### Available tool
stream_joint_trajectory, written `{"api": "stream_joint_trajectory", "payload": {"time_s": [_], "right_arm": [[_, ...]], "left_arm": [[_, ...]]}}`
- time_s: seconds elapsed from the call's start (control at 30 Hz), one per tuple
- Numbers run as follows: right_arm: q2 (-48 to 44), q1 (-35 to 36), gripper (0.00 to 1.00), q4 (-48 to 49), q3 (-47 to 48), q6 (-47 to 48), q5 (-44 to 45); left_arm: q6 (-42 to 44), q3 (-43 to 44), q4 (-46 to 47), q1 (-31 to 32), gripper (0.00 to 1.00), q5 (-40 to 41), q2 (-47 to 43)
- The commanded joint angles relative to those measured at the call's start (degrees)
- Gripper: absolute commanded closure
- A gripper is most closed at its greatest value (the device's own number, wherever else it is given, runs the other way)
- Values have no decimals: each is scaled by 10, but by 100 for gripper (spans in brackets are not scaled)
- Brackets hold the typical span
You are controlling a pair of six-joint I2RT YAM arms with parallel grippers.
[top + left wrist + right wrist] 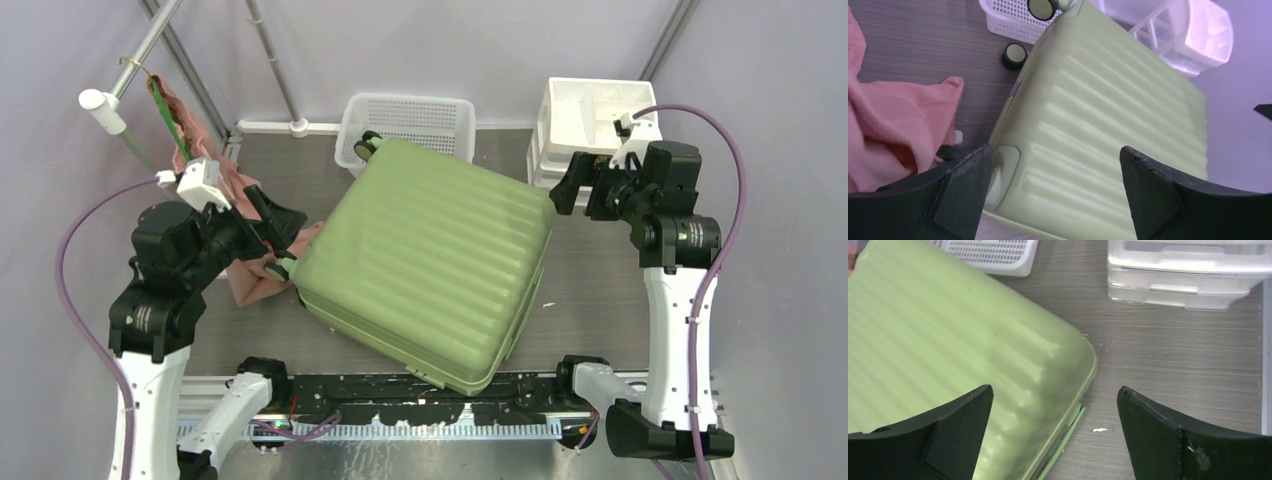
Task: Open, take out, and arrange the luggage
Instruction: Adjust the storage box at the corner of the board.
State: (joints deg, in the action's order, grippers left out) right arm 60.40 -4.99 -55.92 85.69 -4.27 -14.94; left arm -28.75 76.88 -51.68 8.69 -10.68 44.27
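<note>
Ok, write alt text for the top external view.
A closed light-green ribbed suitcase lies skewed on the grey table, flanked by the open left gripper and open right gripper. Behind it stand a white mesh basket and a white drawer unit; pink cloth lies at its left.

Light-green ribbed luggage (430, 260), white mesh basket (415, 118), pink cloth (893, 125).

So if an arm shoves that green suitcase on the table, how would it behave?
Probably stiff: the suitcase has a ribbed hard shell. Lying on its broad side, it would likely slide rather than roll or tip. Its glossy sheen suggests a slippery grip.
</note>
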Motion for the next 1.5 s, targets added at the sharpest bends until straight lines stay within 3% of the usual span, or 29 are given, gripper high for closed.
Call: {"api": "stream_joint_trajectory", "payload": {"time_s": [0.0,0.33,0.7,0.9,1.13,1.27,1.37,1.47], "right_arm": [[-15,3,0,-13,-5,52,-73],[28,-34,0,-66,-5,106,-136],[48,-111,0,-58,-22,129,-210],[109,-112,0,-10,15,129,-297],[211,-106,0,40,100,76,-308],[245,-87,0,80,125,63,-252],[279,-55,0,85,169,105,-194],[326,-11,0,75,234,149,-70]], "left_arm": [[-57,-2,2,-16,5,-22,-38],[-82,1,-3,-27,10,-19,-53],[-123,-40,144,-30,11,-12,12],[-147,-84,219,-30,15,-3,32],[-129,-103,235,-30,16,-12,45],[-129,-119,241,-31,17,-41,53],[-143,-137,265,-30,20,-67,54],[-150,-147,280,-30,21,-75,55]]}}
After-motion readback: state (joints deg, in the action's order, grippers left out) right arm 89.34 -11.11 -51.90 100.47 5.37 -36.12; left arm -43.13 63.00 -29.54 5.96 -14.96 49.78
